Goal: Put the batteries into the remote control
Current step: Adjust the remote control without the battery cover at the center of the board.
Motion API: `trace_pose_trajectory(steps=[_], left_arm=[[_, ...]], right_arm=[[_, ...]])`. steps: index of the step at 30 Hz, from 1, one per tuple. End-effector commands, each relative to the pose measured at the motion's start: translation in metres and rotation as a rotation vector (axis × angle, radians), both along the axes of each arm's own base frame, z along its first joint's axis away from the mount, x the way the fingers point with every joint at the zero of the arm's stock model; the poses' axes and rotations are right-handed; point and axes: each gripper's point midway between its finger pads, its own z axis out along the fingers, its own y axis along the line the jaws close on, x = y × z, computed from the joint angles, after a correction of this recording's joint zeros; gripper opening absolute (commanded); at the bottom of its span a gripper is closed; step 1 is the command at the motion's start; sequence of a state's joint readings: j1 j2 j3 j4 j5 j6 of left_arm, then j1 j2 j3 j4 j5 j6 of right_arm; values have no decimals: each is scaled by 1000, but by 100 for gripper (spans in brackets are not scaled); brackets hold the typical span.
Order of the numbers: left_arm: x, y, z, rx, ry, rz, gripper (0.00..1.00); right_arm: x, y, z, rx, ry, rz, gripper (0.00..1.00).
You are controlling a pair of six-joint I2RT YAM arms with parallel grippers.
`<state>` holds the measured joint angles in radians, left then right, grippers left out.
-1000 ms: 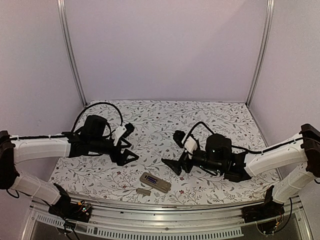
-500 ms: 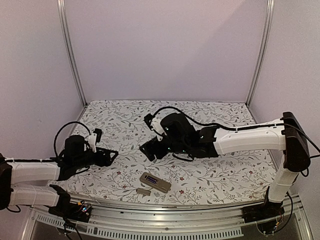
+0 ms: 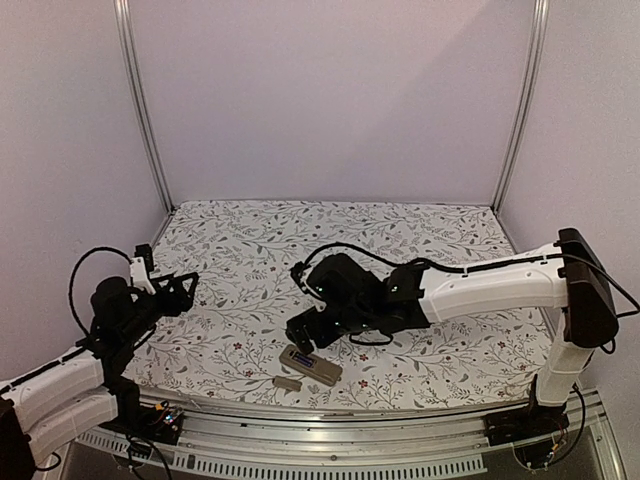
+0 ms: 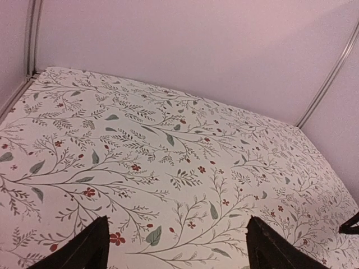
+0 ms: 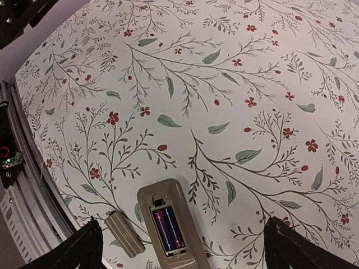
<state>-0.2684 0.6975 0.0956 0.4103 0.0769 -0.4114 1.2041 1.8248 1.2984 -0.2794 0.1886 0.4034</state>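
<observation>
Remote control (image 5: 162,196) lies back-up near the table (image 3: 420,230) front edge: tan, recess open, two purplish batteries (image 5: 167,230) inside, loose cover (image 5: 124,234) beside. I see right gripper (image 3: 305,335) just above and left gripper (image 3: 178,290) well apart, both with jaws spread, empty.

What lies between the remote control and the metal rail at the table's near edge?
A small tan piece, likely the battery cover, lies there beside the remote control. The right wrist view shows it most clearly; the top view shows it too.
</observation>
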Motion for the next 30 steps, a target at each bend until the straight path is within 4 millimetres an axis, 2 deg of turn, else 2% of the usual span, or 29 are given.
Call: trace_pose_trajectory(steps=[1, 4, 7, 13, 17, 23, 27, 30], left_arm=[[5, 22, 12, 19, -48, 74, 84], [7, 32, 13, 6, -50, 103, 84], [8, 34, 12, -6, -47, 101, 85], [7, 33, 8, -10, -41, 92, 87], [7, 33, 7, -8, -37, 91, 87], [5, 23, -4, -1, 0, 63, 87], [5, 23, -3, 0, -5, 65, 87], [6, 25, -3, 2, -4, 76, 87]], right_arm=[[-3, -6, 6, -58, -4, 29, 98], [-6, -4, 1, -104, -7, 84, 99], [-10, 9, -8, -126, 11, 155, 99], [-12, 21, -59, -211, 76, 182, 98], [-10, 25, -76, -241, 85, 187, 97], [-13, 20, -101, -272, 137, 168, 80], [-21, 21, -105, -268, 171, 207, 68], [-28, 23, -108, -269, 182, 265, 55]])
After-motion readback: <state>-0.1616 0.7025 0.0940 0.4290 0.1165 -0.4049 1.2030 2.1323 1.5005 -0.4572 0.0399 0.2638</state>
